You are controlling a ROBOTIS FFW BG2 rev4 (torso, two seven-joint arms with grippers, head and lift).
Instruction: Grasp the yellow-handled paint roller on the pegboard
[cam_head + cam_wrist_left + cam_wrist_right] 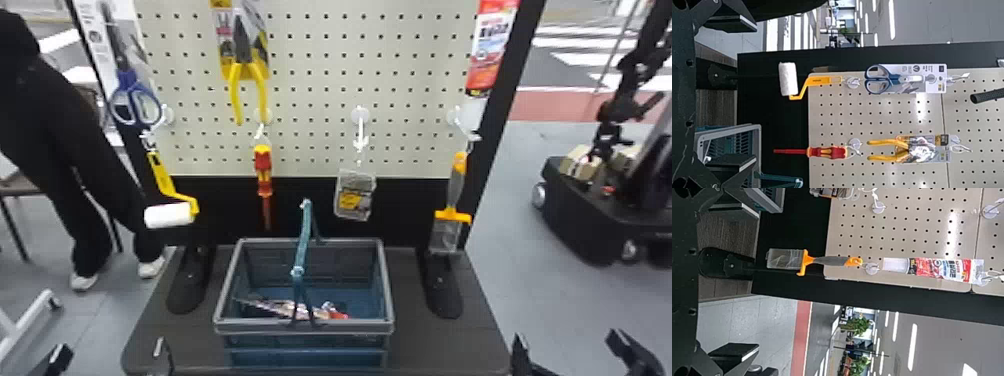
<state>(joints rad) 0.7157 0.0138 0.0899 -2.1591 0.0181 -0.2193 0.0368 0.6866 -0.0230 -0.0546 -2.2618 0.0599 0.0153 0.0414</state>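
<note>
**Target position: paint roller hangs up and forward of the left gripper**

The yellow-handled paint roller (163,180) hangs from a white round hook (167,115) at the left edge of the cream perforated pegboard (325,75), just below the blue-handled scissors (134,100). Its long axis runs downward with a slight tilt. The handle is uppermost, and the white sleeve lies crosswise at the lower end, in front of the black panel. The left gripper (752,94) sits low beside the table's front-left corner, well apart from the roller, with its fingers spread wide. In the left wrist view the roller lies ahead of that gap. The right gripper (575,356) is parked at the front-right, fingers also apart and facing the far edge of the board. The left arm is judged nearer. The coming move calls for it to go up and forward to the handle.
</note>
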